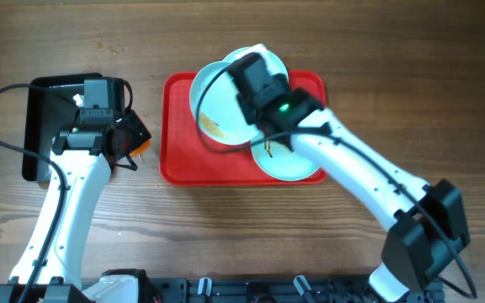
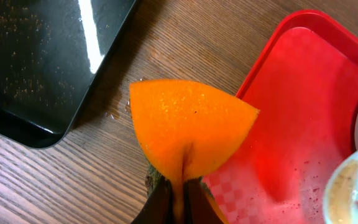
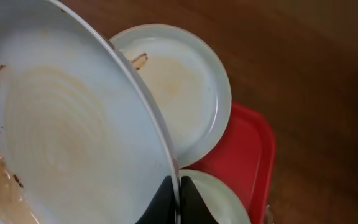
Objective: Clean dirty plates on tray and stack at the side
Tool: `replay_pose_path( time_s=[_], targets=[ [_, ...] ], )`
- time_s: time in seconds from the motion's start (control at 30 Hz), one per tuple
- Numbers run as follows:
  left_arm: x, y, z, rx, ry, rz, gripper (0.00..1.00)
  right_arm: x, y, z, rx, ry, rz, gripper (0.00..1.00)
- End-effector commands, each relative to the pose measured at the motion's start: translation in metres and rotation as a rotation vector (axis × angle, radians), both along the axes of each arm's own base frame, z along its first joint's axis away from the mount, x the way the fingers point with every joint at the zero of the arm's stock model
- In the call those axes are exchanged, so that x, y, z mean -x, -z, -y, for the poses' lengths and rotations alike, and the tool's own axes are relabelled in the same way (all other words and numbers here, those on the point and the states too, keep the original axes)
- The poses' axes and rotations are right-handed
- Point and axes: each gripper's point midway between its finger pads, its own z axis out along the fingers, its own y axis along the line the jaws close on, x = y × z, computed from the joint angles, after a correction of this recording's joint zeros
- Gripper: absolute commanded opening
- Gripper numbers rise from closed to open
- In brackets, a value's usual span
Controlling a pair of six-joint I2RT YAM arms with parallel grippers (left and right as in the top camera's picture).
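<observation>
I think the wiping step is in hand: the right gripper (image 3: 178, 186) pinches the rim of a smeared plate (image 3: 61, 143), tilted above the far half of the tray (image 1: 179, 160). The left gripper (image 2: 178, 193), clenched on the orange sponge (image 2: 188, 124) beside the tray's left edge, must next reach the plate's face.

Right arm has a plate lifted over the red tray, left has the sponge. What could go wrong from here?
1. The right gripper pinches the lifted plate only at its rim, tilted; a firm wipe could lever it loose onto the smeared plate beneath.
2. The sponge in the left gripper sits beside the red tray; reaching in to wipe could bump the right gripper.
</observation>
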Motion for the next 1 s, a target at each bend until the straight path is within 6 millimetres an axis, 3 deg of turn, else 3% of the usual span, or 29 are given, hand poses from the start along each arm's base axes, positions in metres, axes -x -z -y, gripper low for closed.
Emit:
replay_pose_path(
  time_s=[0.0,0.27,0.4,0.77,0.97],
  targets=[
    [0.002,-0.002,0.000,0.015,-0.013,0.010,0.04,0.003,-0.030,-0.001,0.206,-0.004,0.165,0.04],
    [0.002,-0.002,0.000,0.015,-0.013,0.010,0.04,0.015,-0.044,-0.019,0.321,-0.069,0.242,0.04],
    [0.002,-0.002,0.000,0.015,-0.013,0.009,0.04,0.014,-0.050,-0.013,0.369,-0.049,0.269,0.04],
    [0.002,-0.002,0.000,0.015,-0.013,0.008,0.04,0.021,-0.053,-0.029,0.387,-0.112,0.289,0.04],
    [0.002,-0.002,0.000,0.015,-0.013,0.008,0.04,0.021,-0.084,-0.038,0.510,-0.114,0.417,0.04]
  ],
)
